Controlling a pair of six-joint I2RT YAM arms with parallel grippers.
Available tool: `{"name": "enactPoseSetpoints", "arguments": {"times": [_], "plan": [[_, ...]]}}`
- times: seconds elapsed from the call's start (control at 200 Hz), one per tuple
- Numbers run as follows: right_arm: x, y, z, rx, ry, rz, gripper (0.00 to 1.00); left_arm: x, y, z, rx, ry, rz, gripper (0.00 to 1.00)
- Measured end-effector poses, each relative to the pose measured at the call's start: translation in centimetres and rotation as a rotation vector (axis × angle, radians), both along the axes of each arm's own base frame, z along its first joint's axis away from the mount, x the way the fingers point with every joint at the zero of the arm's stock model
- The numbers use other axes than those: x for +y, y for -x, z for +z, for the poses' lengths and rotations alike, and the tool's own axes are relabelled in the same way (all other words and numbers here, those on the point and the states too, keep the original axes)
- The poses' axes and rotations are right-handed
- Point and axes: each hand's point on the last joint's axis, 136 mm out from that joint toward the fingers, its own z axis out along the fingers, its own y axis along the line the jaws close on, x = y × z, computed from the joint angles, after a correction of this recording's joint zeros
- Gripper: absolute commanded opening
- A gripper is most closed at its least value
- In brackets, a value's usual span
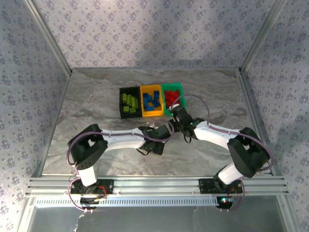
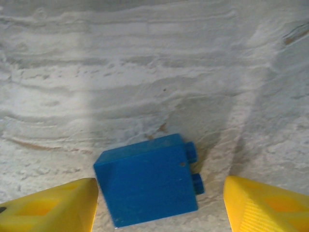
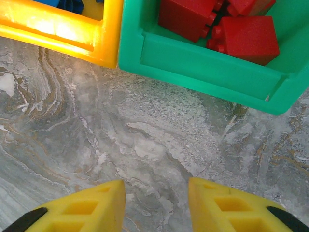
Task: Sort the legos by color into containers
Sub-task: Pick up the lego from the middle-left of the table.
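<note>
A blue lego (image 2: 147, 179) lies on its side on the marble table, studs pointing right, between the yellow fingers of my open left gripper (image 2: 160, 195). The left finger (image 2: 53, 208) is close against it and the right finger (image 2: 270, 205) stands apart. My right gripper (image 3: 157, 203) is open over bare table just in front of the green container (image 3: 203, 63), which holds red legos (image 3: 241, 34). Beside it is the orange-yellow container (image 3: 63, 34) with blue legos (image 3: 72, 5). From above, the black container (image 1: 121, 103) holds lime green legos (image 1: 129, 101).
The three containers stand in a row at the table's middle back, black (image 1: 121, 103), orange-yellow (image 1: 143, 101) and green (image 1: 177, 88). Both grippers, left (image 1: 168, 131) and right (image 1: 175, 112), are close together just in front of them. Metal frame posts and patterned walls enclose the table.
</note>
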Motion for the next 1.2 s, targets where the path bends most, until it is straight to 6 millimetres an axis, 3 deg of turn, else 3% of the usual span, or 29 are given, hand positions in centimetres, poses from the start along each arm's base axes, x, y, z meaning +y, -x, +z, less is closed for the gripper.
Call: {"name": "enactPoseSetpoints", "arguments": {"times": [0.29, 0.41, 0.67, 0.93, 1.199], "plan": [[-0.3, -0.1, 0.7, -0.016, -0.013, -0.009, 0.41, -0.1, 0.1, -0.2, 0.019, -0.02, 0.0, 0.57], [-0.3, -0.1, 0.9, -0.02, -0.016, -0.008, 0.41, 0.1, 0.0, -0.2, 0.025, -0.018, 0.012, 0.47], [-0.3, -0.1, 0.8, -0.018, -0.017, -0.011, 0.41, 0.0, 0.0, 0.0, 0.033, -0.02, 0.012, 0.37], [-0.3, -0.1, 0.8, -0.018, -0.018, -0.011, 0.41, 0.6, -0.3, 0.3, 0.004, -0.029, 0.019, 0.36], [-0.3, -0.1, 0.8, -0.018, -0.018, -0.011, 0.41, 0.9, -1.1, 2.8, -0.075, 0.019, 0.041, 0.34]]}}
